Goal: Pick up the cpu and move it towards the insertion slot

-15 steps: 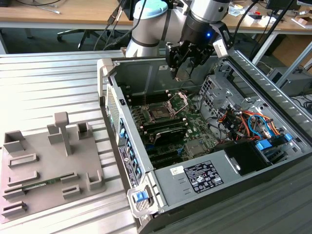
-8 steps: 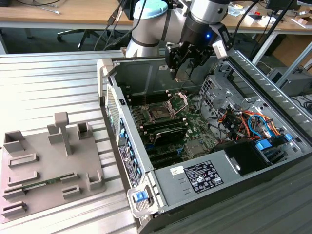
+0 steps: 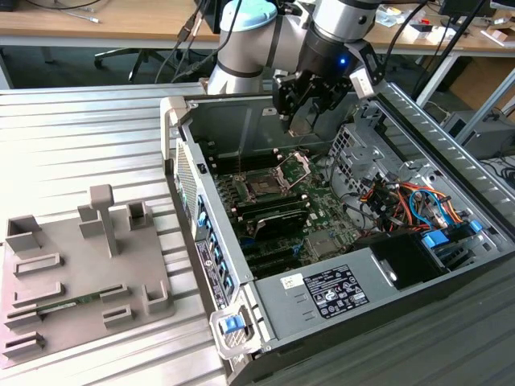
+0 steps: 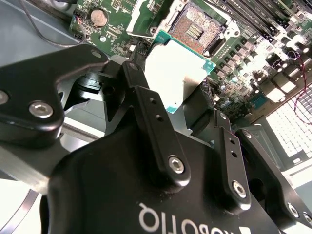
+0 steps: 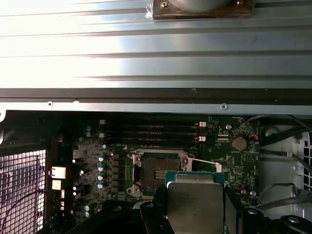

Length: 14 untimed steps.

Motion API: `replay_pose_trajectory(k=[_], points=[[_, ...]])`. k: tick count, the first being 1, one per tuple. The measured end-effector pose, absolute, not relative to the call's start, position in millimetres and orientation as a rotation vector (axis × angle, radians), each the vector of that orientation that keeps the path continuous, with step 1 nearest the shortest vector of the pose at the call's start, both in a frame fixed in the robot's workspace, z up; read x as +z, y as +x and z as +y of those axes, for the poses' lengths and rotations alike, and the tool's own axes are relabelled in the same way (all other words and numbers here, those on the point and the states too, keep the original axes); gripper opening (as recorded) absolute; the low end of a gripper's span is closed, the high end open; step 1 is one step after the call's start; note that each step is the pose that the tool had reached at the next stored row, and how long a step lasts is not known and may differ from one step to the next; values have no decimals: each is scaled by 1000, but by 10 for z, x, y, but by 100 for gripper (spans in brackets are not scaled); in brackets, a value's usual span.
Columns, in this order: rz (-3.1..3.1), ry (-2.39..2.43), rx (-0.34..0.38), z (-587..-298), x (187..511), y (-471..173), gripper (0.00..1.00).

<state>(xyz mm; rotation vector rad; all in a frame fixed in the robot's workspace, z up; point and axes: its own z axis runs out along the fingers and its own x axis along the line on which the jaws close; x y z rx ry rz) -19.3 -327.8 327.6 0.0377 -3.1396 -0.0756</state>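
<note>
We take the open computer case (image 3: pixel 402 265) as our landmark. It lies on its side on a ribbed metal table (image 3: pixel 80 137), and we see the green motherboard (image 3: pixel 282 201) on its floor. The robot arm (image 3: pixel 249 40) reaches in from the far side of the case, and its black gripper (image 3: pixel 306 108) hangs above the motherboard, inside the case's opening.

We note the fingers (image 4: pixel 156 131) closed on the cpu (image 4: pixel 178 73), one on each of two opposite edges; the silvery top face shows between them in both wrist views, with the thin green rim visible along its free edges. The chip is clear of the board, held in the air.

The insertion slot (image 5: pixel 155 173) sits on the motherboard inside the case, its dark contact field uncovered and its metal retaining plate swung up. In the first wrist view the cpu (image 5: pixel 195 204) overlaps one corner of the slot's frame and lies just beside the open socket, not over its middle. In the second wrist view the slot (image 4: pixel 197 29) lies just past the chip's far edge. We cannot tell how high the chip stands above the frame.

Beside the case, toward the exterior view's left, a grey plastic tray (image 3: pixel 80 273) with raised posts and recesses rests on the same table, well apart from the gripper. Beyond the case stand wooden benches (image 3: pixel 121 24) with cables.
</note>
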Motion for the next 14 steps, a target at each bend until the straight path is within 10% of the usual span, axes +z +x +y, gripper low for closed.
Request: replay_pose_trajectory(k=[14], points=[[-3140,38,-76,-3278,3214,-193,55]])
